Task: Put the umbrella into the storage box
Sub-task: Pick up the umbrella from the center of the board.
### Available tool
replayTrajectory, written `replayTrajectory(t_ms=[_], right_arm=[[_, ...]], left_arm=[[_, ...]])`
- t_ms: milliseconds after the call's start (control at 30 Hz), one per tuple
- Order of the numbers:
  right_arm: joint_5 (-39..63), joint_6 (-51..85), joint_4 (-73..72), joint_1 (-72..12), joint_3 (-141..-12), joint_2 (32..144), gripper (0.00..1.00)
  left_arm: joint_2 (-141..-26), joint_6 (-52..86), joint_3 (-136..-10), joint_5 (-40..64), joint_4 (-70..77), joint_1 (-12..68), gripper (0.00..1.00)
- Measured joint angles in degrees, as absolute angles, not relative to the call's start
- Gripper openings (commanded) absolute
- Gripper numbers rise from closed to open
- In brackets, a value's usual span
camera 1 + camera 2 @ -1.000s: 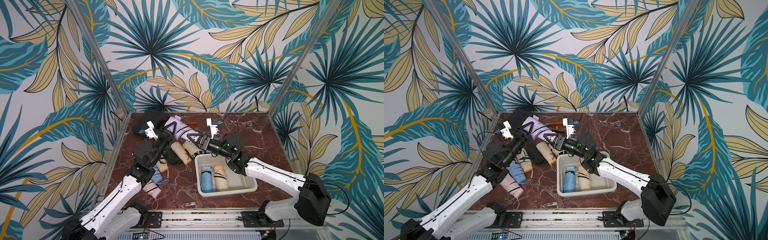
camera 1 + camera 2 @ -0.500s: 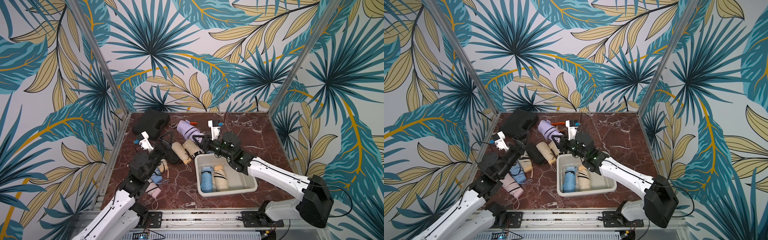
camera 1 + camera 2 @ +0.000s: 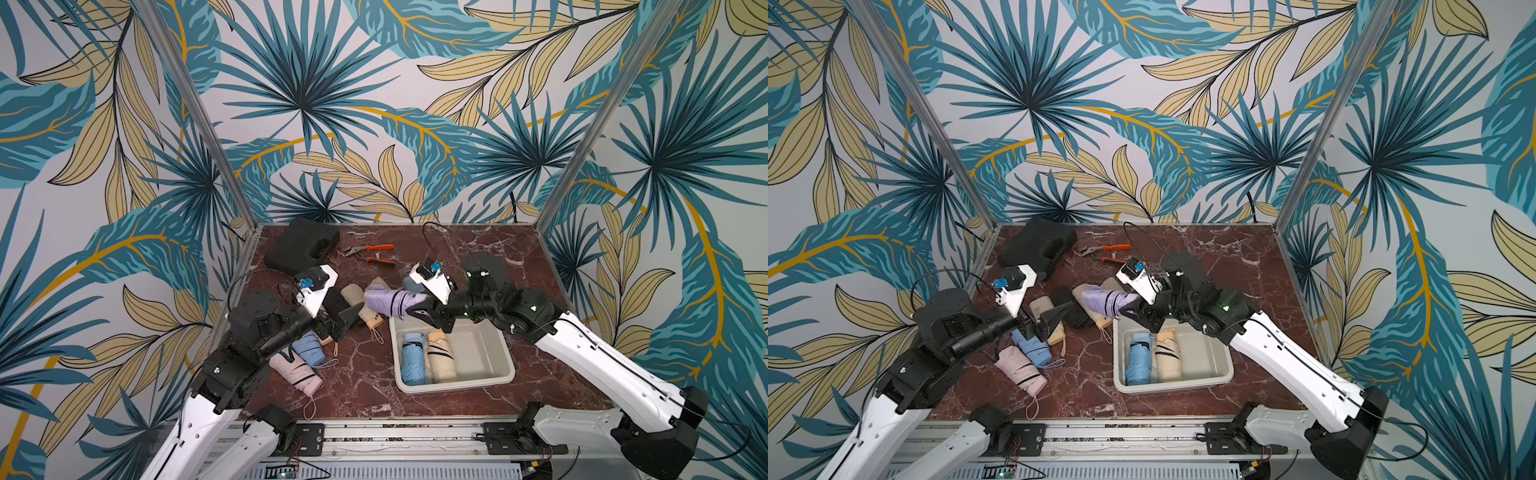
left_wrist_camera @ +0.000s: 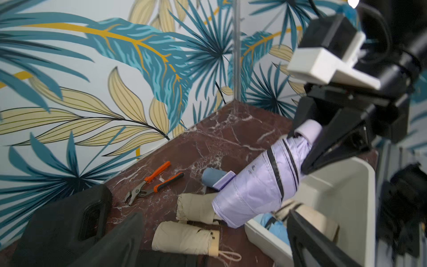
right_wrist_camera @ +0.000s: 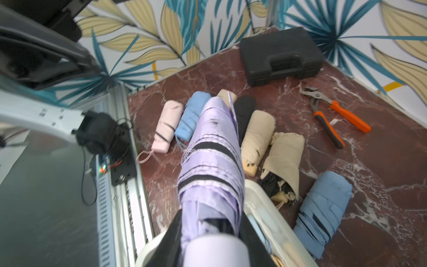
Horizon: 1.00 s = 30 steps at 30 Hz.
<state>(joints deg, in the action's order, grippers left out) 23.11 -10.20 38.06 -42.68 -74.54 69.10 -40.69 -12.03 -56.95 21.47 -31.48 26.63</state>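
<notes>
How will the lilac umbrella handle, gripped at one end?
Held by one end in the right gripper, the lilac umbrella sticks out without drooping: probably stiff and light. Its loose, wrinkled fabric may slip. Round, it could roll, though the storage box walls should stop it.

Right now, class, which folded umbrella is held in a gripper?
The lilac black-banded umbrella, clamped in the right gripper; others lie on the table or in the white tub.

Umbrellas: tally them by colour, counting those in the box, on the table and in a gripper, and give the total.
Beige umbrellas: 4
Blue umbrellas: 3
Lavender umbrella: 1
Pink umbrella: 1
Black umbrella: 1
Total: 10
</notes>
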Motion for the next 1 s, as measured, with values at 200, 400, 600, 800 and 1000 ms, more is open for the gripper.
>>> replayTrajectory(t_ms=[200,400,600,800,1000], right_arm=[[31.2,-17.8,50.4,-42.7,-79.7,70.5,0.00],[36.8,-21.4,56.1,-42.7,-84.1,73.1,0.00],[40.1,-23.3,58.3,-42.8,-85.8,75.5,0.00],[40.3,-24.6,59.1,-42.7,-88.0,77.3,0.00],[39.9,-25.6,59.2,-42.7,-89.4,78.3,0.00]], left_arm=[[-48.1,-23.4,-59.8,37.3,-42.2,26.6,1.00],[-55.6,-29.2,-61.2,44.6,-48.2,26.6,1.00],[-57.7,-31.9,-61.3,50.5,-48.4,26.6,0.92],[-61.0,-32.6,-61.4,58.2,-47.4,26.7,0.60],[-62.3,-31.8,-61.0,62.2,-46.8,26.7,0.35]])
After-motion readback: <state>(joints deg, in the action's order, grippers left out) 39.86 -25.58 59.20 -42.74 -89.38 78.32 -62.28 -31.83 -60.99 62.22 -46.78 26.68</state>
